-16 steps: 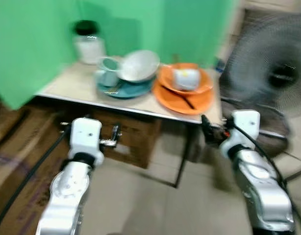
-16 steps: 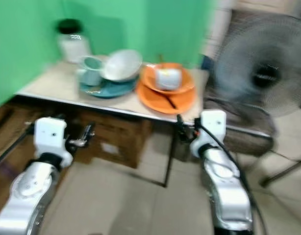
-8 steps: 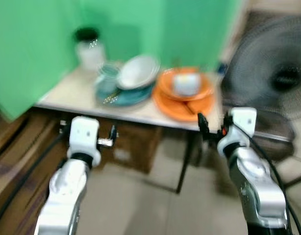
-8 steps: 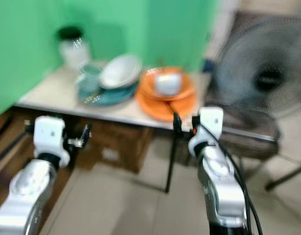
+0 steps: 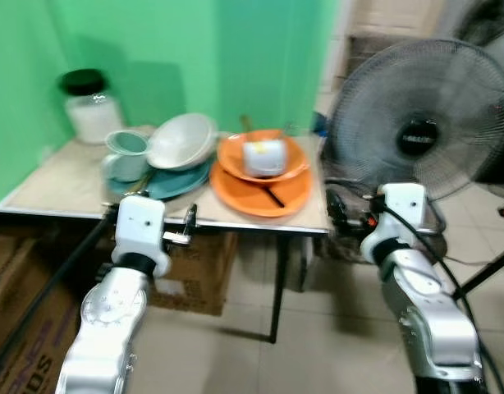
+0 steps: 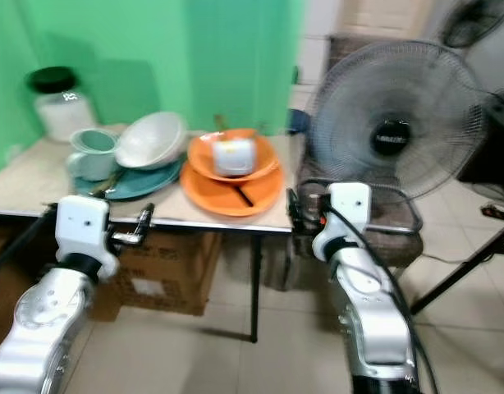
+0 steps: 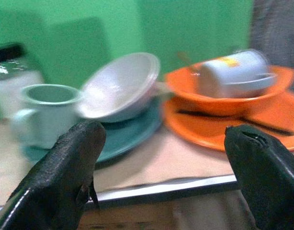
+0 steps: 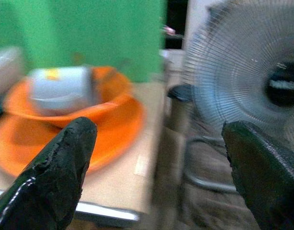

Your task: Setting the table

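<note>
Holding nothing, fingers spread wide: left gripper [image 7: 161, 187] level with the table edge, jaws far apart, pointed at the teal stack; likewise right gripper [image 8: 156, 177], wide open and empty, aimed past the table's right edge, right of the orange stack, with the fan [image 8: 247, 91] off at 3 o'clock.

Ahead of the left gripper: teal mug [image 7: 41, 112] at 10 o'clock, standing on the teal plate [image 7: 132, 132]; white bowl [image 7: 120, 86] tilted, leaning on that plate at 12 o'clock. Ahead and to the left of the right gripper: pale mug [image 8: 61, 88] lying on its side inside the orange bowl [image 8: 84, 112], itself seated on the orange plate [image 8: 108, 139]; dark utensil [image 5: 273, 195] resting on that plate under the bowl's rim. Farther out on the table [image 5: 55, 185], a black-lidded jar [image 5: 89, 108] at the far 10 o'clock corner; cardboard box [image 5: 190, 275] underneath.

Nothing laid out yet; dishes heaped, places unset, by the look of it.

Risks, judged from here: tilted bowl sliding off if the teal plate is nudged; sideways mug rolling out if the orange bowl is lifted unevenly; right arm close to the fan guard, easily clipped on a wide swing; blurred views suggesting a poor fix on the rims.
</note>
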### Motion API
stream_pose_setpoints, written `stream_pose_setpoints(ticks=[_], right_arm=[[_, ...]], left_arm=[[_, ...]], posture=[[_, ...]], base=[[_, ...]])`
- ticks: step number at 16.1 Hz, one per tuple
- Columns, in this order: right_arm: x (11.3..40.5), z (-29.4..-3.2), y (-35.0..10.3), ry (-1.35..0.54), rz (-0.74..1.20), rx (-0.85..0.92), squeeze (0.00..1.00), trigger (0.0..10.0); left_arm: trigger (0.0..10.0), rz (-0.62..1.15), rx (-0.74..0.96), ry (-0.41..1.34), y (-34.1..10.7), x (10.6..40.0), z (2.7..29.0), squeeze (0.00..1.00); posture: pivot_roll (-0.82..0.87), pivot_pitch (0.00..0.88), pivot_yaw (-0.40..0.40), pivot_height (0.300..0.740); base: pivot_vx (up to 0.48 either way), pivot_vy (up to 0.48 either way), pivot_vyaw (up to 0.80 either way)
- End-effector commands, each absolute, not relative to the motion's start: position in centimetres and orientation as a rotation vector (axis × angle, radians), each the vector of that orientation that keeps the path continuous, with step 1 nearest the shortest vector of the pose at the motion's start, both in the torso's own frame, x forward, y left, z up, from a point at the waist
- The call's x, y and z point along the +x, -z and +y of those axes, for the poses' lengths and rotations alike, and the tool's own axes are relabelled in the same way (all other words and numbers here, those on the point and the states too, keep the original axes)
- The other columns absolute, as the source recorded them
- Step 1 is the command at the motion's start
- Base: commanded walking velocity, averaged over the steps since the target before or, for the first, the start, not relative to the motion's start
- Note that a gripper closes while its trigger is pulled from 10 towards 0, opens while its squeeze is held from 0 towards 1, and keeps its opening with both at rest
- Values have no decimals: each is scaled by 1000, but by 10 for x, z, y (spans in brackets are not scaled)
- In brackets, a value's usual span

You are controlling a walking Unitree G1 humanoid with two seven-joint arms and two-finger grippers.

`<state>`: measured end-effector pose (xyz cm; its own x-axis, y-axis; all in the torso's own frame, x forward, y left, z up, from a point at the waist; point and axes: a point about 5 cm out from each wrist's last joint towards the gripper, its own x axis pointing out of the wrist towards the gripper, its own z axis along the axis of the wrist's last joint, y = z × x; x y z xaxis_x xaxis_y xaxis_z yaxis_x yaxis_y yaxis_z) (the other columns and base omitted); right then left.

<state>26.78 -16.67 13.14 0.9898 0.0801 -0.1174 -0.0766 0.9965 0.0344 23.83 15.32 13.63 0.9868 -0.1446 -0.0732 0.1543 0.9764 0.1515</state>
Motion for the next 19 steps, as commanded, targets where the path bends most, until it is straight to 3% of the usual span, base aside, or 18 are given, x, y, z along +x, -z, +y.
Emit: stream_pose_setpoints(ticks=[1, 4, 6, 11, 13, 17, 19], right_arm=[[272, -160, -139, -111, 93, 41, 0, 10000], [273, -155, -137, -144, 100, -7, 0, 10000], [275, -152, -137, -169, 94, -81, 0, 10000], [280, -154, -143, -182, 69, -7, 0, 10000], [287, -156, -147, -233, 58, -62, 0, 10000], [291, -159, -164, -444, 12, -221, 0, 10000], [292, -163, -170, -615, 20, -358, 0, 10000]], left_arm=[[10000, 48, 181, 130, -141, 239, 159, 8], [10000, 48, 186, 125, -142, 237, 161, 12], [10000, 53, 198, 130, -141, 235, 161, 20], [10000, 58, 211, 151, -142, 233, 159, 16], [10000, 54, 236, 189, -143, 235, 155, 4], [10000, 62, 244, 263, -144, 235, 149, 0], [10000, 77, 243, 380, -143, 233, 142, 0]], posture=[[68, 0, -7, 740], [82, 0, -13, 740], [85, 0, -15, 740], [85, 0, -11, 740], [83, 0, -10, 740], [70, 0, -13, 740], [64, 0, -14, 740]], base=[[360, 0, 0], [358, 0, 0], [358, 0, 800], [352, 0, 265], [313, 0, 0], [0, 0, 0], [0, 0, 0]])
